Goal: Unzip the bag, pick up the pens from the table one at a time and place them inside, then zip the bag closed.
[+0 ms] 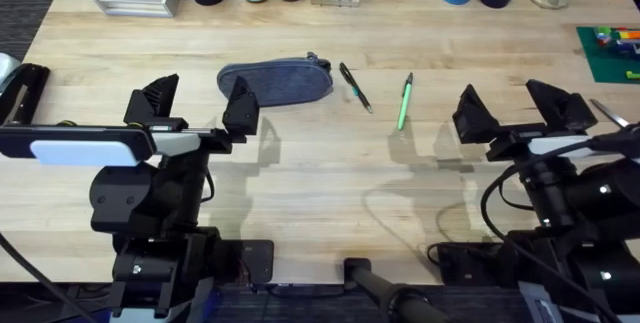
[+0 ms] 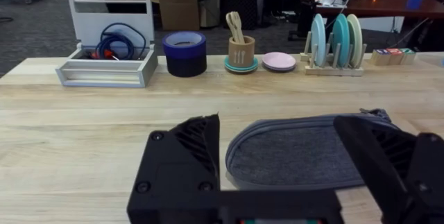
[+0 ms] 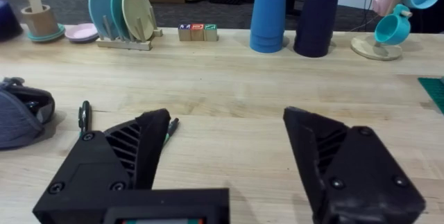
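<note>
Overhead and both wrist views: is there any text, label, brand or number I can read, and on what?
None can be read.
The small blocks at the table's far edge bear marks too small to read.
The bag, the black pen and the green pen show no legible print.

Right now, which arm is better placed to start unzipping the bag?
Left. The left gripper hangs open right beside the bag, which lies closed; the right gripper sits past the green pen, farther off.
</note>
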Action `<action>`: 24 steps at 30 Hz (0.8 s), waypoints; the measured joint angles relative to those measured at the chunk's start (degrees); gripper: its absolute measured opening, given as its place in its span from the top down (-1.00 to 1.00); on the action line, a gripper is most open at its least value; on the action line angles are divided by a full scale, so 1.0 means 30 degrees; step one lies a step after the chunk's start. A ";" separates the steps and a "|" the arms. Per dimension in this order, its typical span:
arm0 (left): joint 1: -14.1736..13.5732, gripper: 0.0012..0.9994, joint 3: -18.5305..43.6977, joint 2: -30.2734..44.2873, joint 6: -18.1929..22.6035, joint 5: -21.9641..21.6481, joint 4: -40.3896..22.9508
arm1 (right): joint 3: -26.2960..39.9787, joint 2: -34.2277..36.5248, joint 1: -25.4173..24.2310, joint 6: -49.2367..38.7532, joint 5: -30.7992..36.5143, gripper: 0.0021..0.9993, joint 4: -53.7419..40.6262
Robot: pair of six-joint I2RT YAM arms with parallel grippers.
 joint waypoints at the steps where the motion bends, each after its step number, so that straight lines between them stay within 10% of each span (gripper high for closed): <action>1: 0.0000 -0.99 0.0000 0.0000 0.0000 0.0000 0.0000 | 0.0000 0.0000 0.0000 0.0000 0.0000 -0.99 0.0000; 24: 0.0000 -0.99 0.0000 0.0000 0.0000 0.0000 0.0095 | -0.0007 0.0000 0.0000 0.0000 -0.0146 -0.99 0.0511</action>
